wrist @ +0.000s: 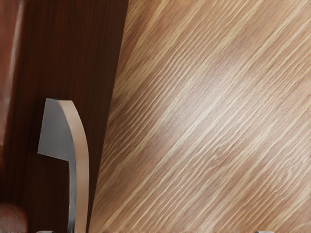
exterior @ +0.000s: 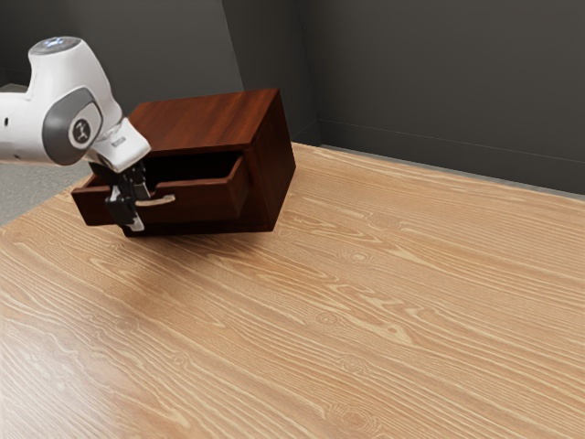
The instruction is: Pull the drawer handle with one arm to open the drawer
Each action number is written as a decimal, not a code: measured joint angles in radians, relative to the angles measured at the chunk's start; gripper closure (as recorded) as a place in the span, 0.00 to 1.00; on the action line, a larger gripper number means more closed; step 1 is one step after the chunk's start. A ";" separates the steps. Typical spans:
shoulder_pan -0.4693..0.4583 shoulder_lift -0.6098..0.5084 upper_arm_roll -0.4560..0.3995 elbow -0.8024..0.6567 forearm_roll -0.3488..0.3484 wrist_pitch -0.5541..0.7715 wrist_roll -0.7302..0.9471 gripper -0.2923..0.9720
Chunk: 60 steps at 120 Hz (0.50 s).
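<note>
**Q:** What is on the tabletop?

**A:** A pale wooden tabletop [exterior: 384,311] with strong wavy grain carries one dark reddish-brown wooden cabinet [exterior: 215,119]. The cabinet sits toward the far side, at the exterior view's left. Dark grey walls [exterior: 439,64] stand behind it.

**Q:** Where is the drawer, and how does it stand?

**A:** The drawer [exterior: 201,197] stands partway out of the cabinet, toward the exterior view's left. Its front panel is clear of the cabinet body, and a shadowed hollow shows behind that panel.

**Q:** And the handle?

**A:** A pale, curved bar handle [exterior: 160,200] lies across the drawer's front panel, near the middle of the panel. In the wrist view, the handle [wrist: 73,160] is a grey and cream arched strip. It stands off the dark face of the drawer [wrist: 63,58], and the tabletop [wrist: 209,121] runs alongside the panel's edge.

**Q:** Where is the robot?

**A:** A white arm [exterior: 59,119] with grey joints comes in from the exterior view's left and bends down in front of the drawer. Its black fingers [exterior: 126,206] point downward at the end of the handle and overlap it in the exterior view.

**Q:** Are the fingers open, or gripping the handle?

**A:** That cannot be told. They show as dark shapes against dark wood, and contact on both sides of the handle is not visible.
</note>
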 joint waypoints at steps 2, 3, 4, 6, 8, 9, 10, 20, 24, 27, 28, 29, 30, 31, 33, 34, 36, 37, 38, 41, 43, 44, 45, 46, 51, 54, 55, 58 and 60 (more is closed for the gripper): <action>0.000 -0.004 0.000 -0.004 0.000 0.001 -0.001 0.36; 0.000 -0.005 0.000 -0.005 0.000 0.001 -0.001 0.36; 0.000 -0.007 0.000 -0.008 0.000 0.002 -0.001 0.36; 0.000 -0.011 0.000 -0.012 0.000 0.003 -0.002 0.36; 0.000 -0.014 0.000 -0.017 0.000 0.004 -0.002 0.36; 0.000 -0.016 0.000 -0.019 0.000 0.004 -0.003 0.36; 0.000 -0.017 0.000 -0.021 0.000 0.004 -0.003 0.36; 0.001 -0.031 -0.001 -0.043 0.000 0.009 -0.005 0.35; 0.002 -0.039 -0.001 -0.055 0.000 0.011 -0.006 0.34; 0.003 -0.046 -0.001 -0.063 0.001 0.013 -0.007 0.34; 0.003 -0.048 -0.001 -0.066 0.000 0.014 -0.007 0.34; 0.003 -0.050 -0.001 -0.069 0.000 0.014 -0.007 0.34; 0.004 -0.052 -0.001 -0.072 0.000 0.014 -0.007 0.34; 0.004 -0.054 -0.001 -0.075 0.000 0.015 -0.007 0.34; 0.004 -0.059 0.000 -0.080 0.000 0.016 -0.008 0.34; 0.005 -0.062 0.000 -0.083 0.000 0.016 -0.008 0.34; 0.005 -0.066 0.000 -0.088 0.000 0.017 -0.008 0.35; 0.005 -0.068 0.000 -0.090 0.000 0.017 -0.008 0.35; 0.005 -0.070 0.000 -0.093 0.000 0.018 -0.009 0.35; 0.006 -0.076 0.000 -0.099 0.000 0.018 -0.009 0.35; 0.006 -0.078 0.000 -0.102 0.000 0.019 -0.009 0.35; 0.006 -0.080 0.000 -0.104 0.000 0.019 -0.010 0.35; 0.006 -0.081 0.000 -0.106 0.000 0.020 -0.010 0.35; 0.006 -0.083 0.000 -0.108 0.000 0.020 -0.010 0.35; 0.006 -0.092 0.000 -0.120 0.000 0.022 -0.010 0.35; 0.006 -0.097 0.000 -0.126 0.000 0.023 -0.011 0.35; 0.006 -0.099 0.000 -0.128 0.000 0.024 -0.011 0.35; 0.005 -0.102 0.000 -0.134 0.000 0.025 -0.012 0.34; 0.005 -0.105 0.000 -0.137 0.000 0.025 -0.012 0.34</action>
